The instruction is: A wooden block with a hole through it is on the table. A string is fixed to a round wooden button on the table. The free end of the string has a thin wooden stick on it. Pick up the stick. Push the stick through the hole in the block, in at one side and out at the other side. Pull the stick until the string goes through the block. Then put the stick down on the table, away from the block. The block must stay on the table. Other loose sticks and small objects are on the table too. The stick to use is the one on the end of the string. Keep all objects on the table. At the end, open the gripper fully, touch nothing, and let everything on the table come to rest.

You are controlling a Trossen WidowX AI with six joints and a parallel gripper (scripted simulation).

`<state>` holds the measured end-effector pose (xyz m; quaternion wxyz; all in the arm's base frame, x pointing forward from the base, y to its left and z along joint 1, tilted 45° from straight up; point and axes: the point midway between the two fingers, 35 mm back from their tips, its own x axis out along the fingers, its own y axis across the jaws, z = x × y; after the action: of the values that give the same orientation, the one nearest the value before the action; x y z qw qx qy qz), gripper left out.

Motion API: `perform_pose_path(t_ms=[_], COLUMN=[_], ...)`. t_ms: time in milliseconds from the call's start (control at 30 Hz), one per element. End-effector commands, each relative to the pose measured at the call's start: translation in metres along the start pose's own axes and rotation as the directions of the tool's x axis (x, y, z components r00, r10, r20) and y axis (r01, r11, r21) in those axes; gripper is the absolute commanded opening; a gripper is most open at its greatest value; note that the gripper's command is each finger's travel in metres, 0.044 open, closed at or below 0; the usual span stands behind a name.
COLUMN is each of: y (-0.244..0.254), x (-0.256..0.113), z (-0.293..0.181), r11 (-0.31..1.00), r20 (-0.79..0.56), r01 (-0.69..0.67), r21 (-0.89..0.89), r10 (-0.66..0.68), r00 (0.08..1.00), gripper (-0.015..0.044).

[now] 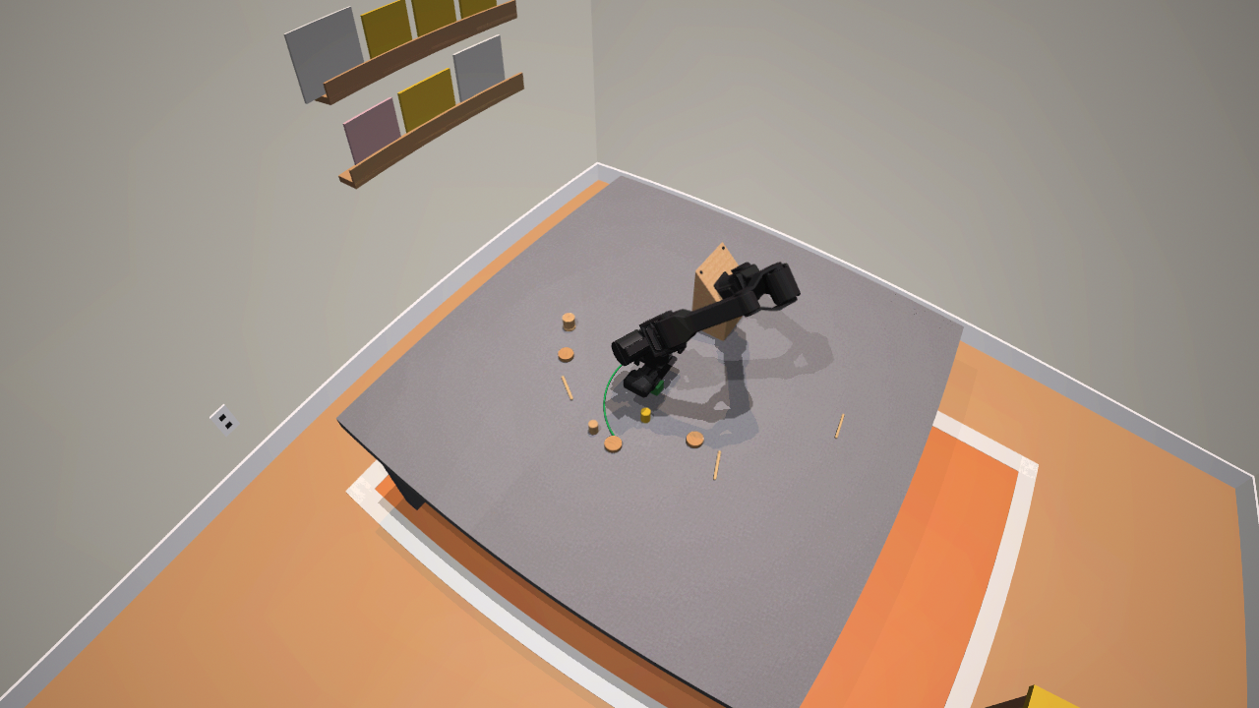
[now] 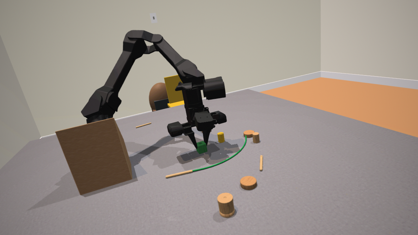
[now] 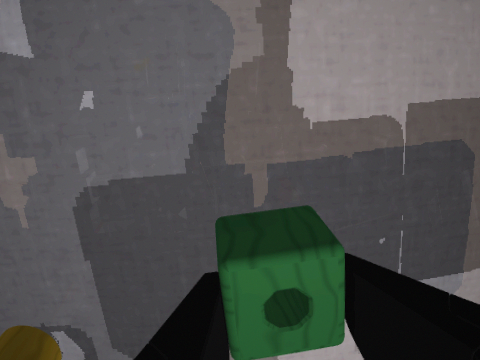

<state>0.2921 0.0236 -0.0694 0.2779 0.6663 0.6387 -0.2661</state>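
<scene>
My gripper (image 2: 201, 146) (image 3: 282, 280) is shut on a small green cube (image 1: 658, 387) (image 2: 202, 149) (image 3: 280, 270) with a round hole in its face. The cube is at or just above the table; I cannot tell which. The thin stick (image 2: 178, 174) lies on the table between the gripper and the large wooden block (image 1: 716, 264) (image 2: 94, 157); the arm hides it in the top view. The green string (image 1: 604, 400) (image 2: 233, 156) curves from it to the round button (image 1: 612, 443) (image 2: 249, 133). The large block stands upright near the arm's base; the one with the through hole is the green cube.
A yellow cylinder (image 1: 645, 414) (image 2: 220, 137) (image 3: 27, 345) stands near the gripper. A small wooden cylinder (image 1: 593, 427) (image 2: 256, 137) stands beside the button. Loose discs (image 1: 565, 354) (image 1: 694, 439), loose sticks (image 1: 567, 387) (image 1: 716, 464) (image 1: 839, 425) and a larger wooden cylinder (image 1: 569, 321) (image 2: 225, 205) lie or stand around.
</scene>
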Motion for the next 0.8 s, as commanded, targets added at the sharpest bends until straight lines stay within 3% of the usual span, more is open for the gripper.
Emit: perform_pose_path(t_ms=[0,767], y=[0.000,0.000], x=[-0.002,-0.014], z=[0.000,-0.002], r11=[1.000,1.000], r20=[0.001,0.031], r01=[0.000,0.004], r21=[-0.001,-0.001], r10=[0.000,-0.004], r00=[1.000,0.999], gripper=[0.0000,0.0000])
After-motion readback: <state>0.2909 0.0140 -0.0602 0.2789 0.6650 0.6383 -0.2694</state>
